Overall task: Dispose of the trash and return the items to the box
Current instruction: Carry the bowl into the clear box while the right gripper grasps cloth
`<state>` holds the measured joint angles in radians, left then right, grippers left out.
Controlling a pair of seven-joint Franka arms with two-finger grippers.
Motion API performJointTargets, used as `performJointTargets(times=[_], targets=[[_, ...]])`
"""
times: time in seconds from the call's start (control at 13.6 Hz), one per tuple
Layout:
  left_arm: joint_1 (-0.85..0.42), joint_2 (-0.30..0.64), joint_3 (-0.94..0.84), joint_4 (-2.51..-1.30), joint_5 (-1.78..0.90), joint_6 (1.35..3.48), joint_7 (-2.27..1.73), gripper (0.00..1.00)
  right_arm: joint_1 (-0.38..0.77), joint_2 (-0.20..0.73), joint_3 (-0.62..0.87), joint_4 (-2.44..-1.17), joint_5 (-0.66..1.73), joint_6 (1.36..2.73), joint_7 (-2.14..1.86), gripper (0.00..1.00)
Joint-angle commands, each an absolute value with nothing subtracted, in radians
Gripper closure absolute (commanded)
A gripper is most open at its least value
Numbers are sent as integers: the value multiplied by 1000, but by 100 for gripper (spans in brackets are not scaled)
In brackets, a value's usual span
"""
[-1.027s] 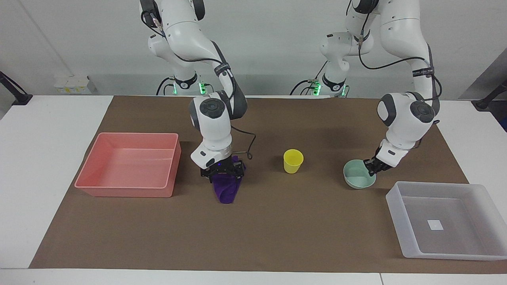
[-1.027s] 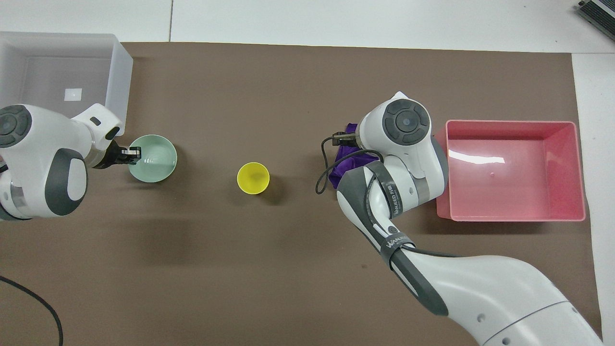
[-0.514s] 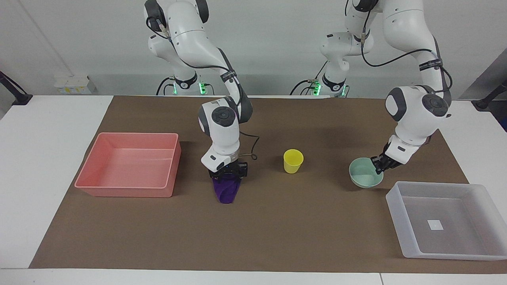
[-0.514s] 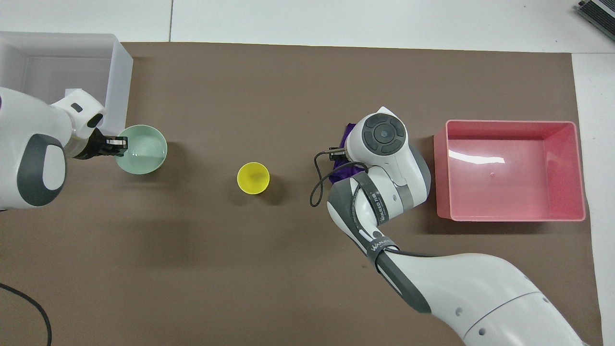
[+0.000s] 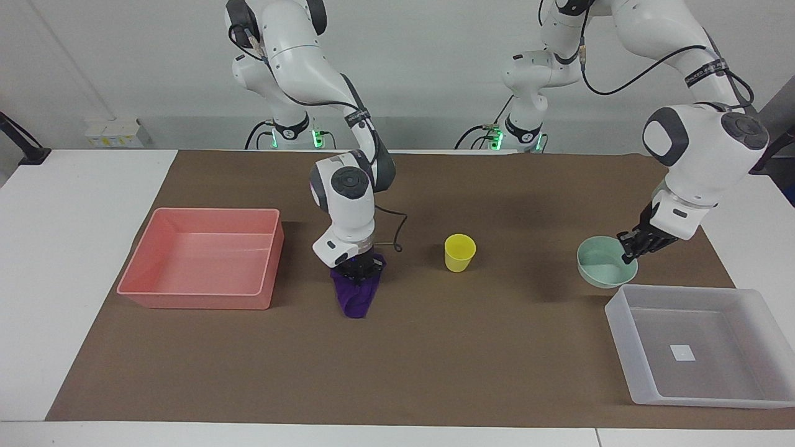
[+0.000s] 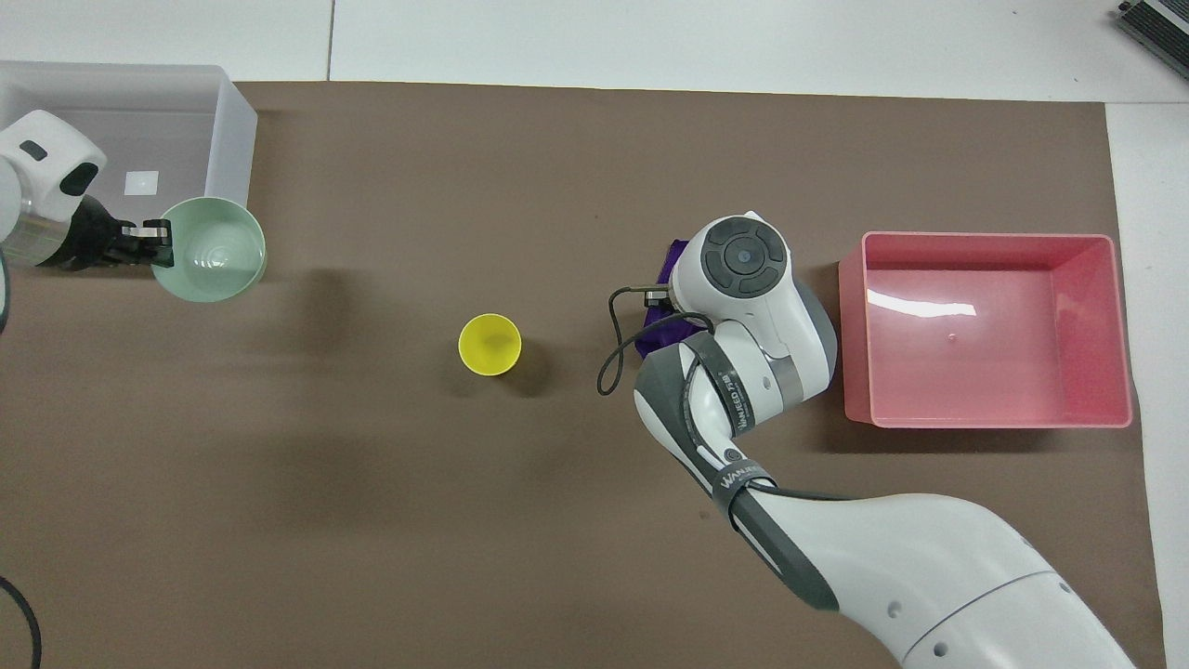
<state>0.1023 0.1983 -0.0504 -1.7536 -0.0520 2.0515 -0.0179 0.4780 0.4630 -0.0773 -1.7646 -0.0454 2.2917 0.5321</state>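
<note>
Left hand (image 5: 629, 256): clamped on the rim of the mint-green bowl (image 5: 600, 270), holding it up off the counter, tilted a bit, next to the near wall of the clear box (image 5: 623, 328). Bowl looks empty, nothing in it in the overhead view.

Right hand (image 5: 359, 270): pinched shut on the top of the purple cloth (image 5: 354, 297), fingers buried in the folds. The cloth lies on the brown mat (image 5: 435, 366) under it.

Yellow cup (image 5: 459, 252): upright on the mat, roughly between the two hands, at about 3 o'clock from the cloth in the facing view. Looks empty from above.

Clear box: sits at the left arm's end of the counter (image 5: 68, 236), at about 5 o'clock from the bowl in the facing view. Only a small white label (image 5: 682, 352) on its floor, otherwise nothing inside.

Pink bin (image 5: 205, 258): at the right arm's end, at 9 o'clock from the cloth in the facing view, close but apart. Nothing in it either.
</note>
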Motion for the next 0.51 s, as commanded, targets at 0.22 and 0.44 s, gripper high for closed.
performJointTargets(times=[0.22,0.44], targets=[[172,314,-54,-1562,-91,1997,5,100,476,309,-72,-1747,-61,2122,616,100],[204,418,-57,-1387,-92,1956,5,100,488,232,-69,-1717,-61,1988,664,100]])
